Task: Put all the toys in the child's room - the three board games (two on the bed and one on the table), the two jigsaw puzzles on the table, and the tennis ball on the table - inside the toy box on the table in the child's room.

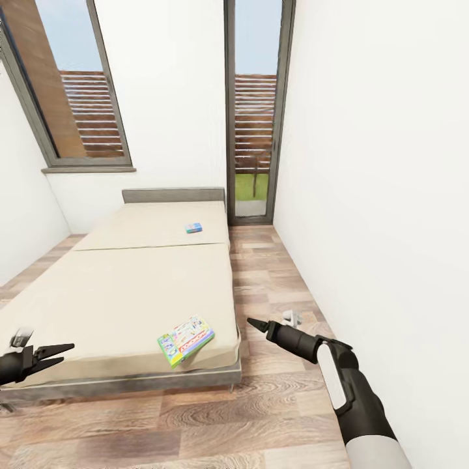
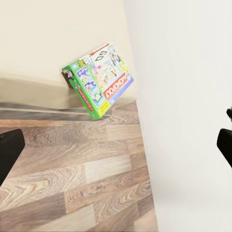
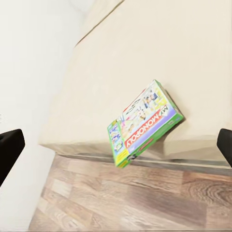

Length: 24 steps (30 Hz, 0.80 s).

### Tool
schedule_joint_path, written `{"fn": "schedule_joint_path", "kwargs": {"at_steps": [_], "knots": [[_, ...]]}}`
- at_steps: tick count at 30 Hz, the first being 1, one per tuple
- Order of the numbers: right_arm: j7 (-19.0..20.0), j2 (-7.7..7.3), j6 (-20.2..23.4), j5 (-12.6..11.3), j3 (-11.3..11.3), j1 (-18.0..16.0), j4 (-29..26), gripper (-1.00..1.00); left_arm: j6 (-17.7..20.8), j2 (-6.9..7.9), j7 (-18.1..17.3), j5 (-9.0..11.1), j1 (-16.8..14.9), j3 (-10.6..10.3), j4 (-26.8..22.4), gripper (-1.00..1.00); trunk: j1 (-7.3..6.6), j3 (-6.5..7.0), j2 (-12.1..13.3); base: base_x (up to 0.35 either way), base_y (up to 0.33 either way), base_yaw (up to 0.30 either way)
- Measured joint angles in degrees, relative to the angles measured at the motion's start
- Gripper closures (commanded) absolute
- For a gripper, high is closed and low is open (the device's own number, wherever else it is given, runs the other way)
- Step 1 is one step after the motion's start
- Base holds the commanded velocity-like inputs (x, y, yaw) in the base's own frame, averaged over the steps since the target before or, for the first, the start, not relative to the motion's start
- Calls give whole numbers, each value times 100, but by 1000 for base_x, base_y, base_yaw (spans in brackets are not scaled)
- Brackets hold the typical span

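Where bed (image 1: 117, 286) ends, one board game (image 1: 185, 339)

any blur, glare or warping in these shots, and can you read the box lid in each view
Head view: even flat light, no glare, wide-angle lean in the window frames; green board game too small to read. Left wrist view: sharp, lid print reads upside down. Right wrist view: "MONOPOLY" legible on the lid, soft shadow under the bed edge.

A low beige-mattressed bed with a grey frame and headboard (image 1: 130, 286) stands on brown wood-plank flooring (image 1: 260, 404) between plain white walls (image 1: 378, 163), a grey-framed window (image 1: 78, 85) and tall glazed door (image 1: 255, 111) beyond its headboard.
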Motion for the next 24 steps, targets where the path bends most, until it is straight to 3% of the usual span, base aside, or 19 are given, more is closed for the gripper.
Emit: {"fn": "schedule_joint_path", "kwargs": {"at_steps": [24], "knots": [[-28,76,11,-106,-27,-4,718,-100,-4,-27,8,13,2,-8,1,-100,-1,0,0,-6,10,0]]}}
